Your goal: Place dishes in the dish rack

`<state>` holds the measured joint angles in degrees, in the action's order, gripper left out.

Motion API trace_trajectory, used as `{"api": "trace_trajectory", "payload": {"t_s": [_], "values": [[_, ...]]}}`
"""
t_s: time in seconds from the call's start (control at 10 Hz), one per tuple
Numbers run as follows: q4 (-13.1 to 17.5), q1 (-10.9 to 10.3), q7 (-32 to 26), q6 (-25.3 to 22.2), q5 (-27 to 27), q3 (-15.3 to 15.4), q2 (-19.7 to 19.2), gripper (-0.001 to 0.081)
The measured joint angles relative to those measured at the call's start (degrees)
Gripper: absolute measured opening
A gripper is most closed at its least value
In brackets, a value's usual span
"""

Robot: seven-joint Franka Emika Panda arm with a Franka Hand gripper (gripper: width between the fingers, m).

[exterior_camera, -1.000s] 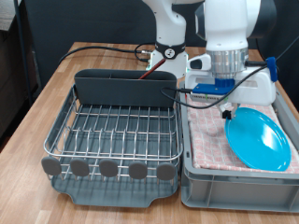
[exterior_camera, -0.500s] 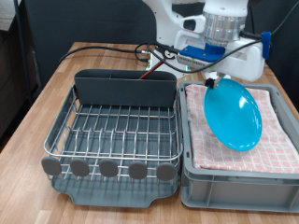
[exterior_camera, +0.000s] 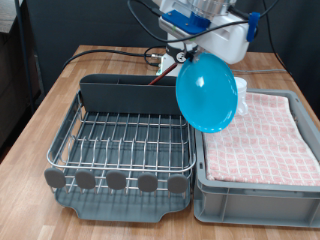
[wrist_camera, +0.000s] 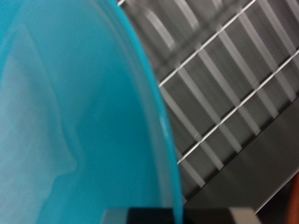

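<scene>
My gripper (exterior_camera: 189, 54) is shut on the top rim of the bright-blue plate (exterior_camera: 207, 92). The plate hangs on edge in the air, over the seam between the dish rack (exterior_camera: 120, 140) and the grey bin. The rack's silver wire grid holds nothing, and its tall grey utensil compartment (exterior_camera: 135, 95) stands at the back. In the wrist view the plate (wrist_camera: 65, 112) fills most of the picture, with the rack wires (wrist_camera: 229, 84) beyond it. A white object (exterior_camera: 241, 93), which may be the mug, shows behind the plate's edge. A thin reddish-brown stick, which may be the wooden spoon's handle, shows at the utensil compartment.
The grey bin (exterior_camera: 250, 195) lined with pink checked cloth (exterior_camera: 265, 135) sits at the exterior view's right, close against the rack. Both stand on a wooden table (exterior_camera: 45, 110). Black cables (exterior_camera: 100, 52) run behind the rack.
The gripper has lifted the blue plate off the pink cloth and carried it up and towards the exterior view's left, from over the bin to the rack's edge.
</scene>
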<state>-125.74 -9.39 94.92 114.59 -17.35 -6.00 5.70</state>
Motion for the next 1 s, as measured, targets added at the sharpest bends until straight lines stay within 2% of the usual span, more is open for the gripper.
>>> {"api": "trace_trajectory", "payload": {"t_s": [0.2,0.5,0.8,1.0], "values": [[-0.8,1.3,-1.3,5.1,-1.0,-1.5,1.1,0.0019],[-0.7,1.4,-2.2,3.2,-1.2,-1.8,0.9,0.0019],[-0.9,2.2,-11.2,2.4,-2.7,-4.3,0.9,0.0019],[-1.6,3.1,-18.6,4.3,-5.5,-6.2,0.9,0.0019]]}}
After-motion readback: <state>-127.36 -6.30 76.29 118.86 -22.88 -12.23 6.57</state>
